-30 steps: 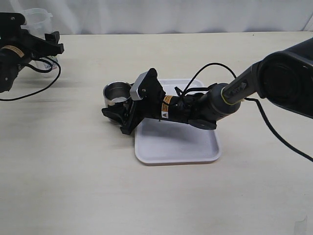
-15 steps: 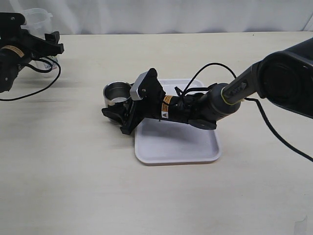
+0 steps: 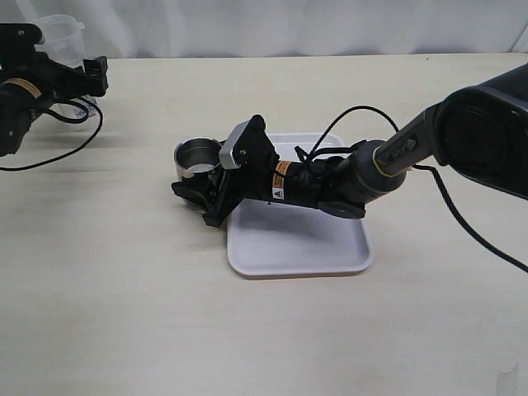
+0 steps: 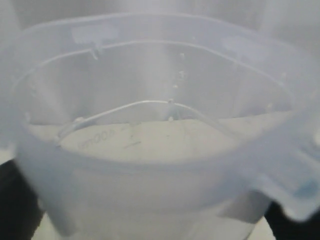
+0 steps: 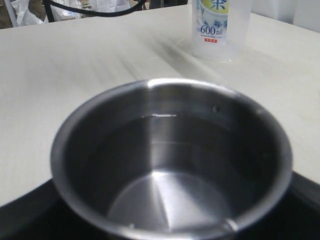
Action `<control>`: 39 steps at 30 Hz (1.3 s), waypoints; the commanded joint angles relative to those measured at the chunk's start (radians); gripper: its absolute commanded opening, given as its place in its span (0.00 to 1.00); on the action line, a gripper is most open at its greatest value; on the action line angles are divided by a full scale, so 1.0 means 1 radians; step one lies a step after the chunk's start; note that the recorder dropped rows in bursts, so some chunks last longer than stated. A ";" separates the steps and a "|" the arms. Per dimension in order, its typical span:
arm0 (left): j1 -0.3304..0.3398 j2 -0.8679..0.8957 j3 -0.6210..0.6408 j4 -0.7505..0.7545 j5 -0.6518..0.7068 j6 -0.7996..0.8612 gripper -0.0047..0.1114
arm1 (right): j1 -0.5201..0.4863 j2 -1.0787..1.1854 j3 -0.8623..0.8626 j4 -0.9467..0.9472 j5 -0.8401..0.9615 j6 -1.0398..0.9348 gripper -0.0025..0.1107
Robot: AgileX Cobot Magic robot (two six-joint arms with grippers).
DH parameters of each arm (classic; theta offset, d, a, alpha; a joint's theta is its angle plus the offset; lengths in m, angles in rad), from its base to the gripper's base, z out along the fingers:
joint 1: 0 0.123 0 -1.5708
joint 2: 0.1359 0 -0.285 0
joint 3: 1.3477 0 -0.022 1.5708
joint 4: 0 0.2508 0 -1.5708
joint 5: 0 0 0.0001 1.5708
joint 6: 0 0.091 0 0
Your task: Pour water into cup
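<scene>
The steel cup [image 3: 198,155] stands just left of the white tray [image 3: 301,247]. It fills the right wrist view [image 5: 170,165], where a water line shows on its dark inside wall. My right gripper [image 3: 196,172] lies low across the tray with its fingers on either side of the cup, shut on it. The tall translucent plastic container [image 3: 62,33] stands at the far back left. Its 600 ml label shows in the right wrist view [image 5: 216,22]. It fills the left wrist view [image 4: 160,125] with water inside. My left gripper [image 3: 95,74] is open round it.
The right arm and its black cable [image 3: 330,132] lie over the tray. The left arm's cable [image 3: 58,153] loops on the table. The table's back edge and a white curtain [image 3: 289,25] run behind.
My left gripper has shifted slightly at the plastic container and its fingers have moved apart. The right gripper and the cup have not moved.
</scene>
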 commanded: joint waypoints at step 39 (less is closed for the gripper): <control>-0.003 -0.001 -0.007 0.005 0.032 -0.085 0.92 | 0.000 -0.003 0.006 -0.003 0.034 0.000 0.06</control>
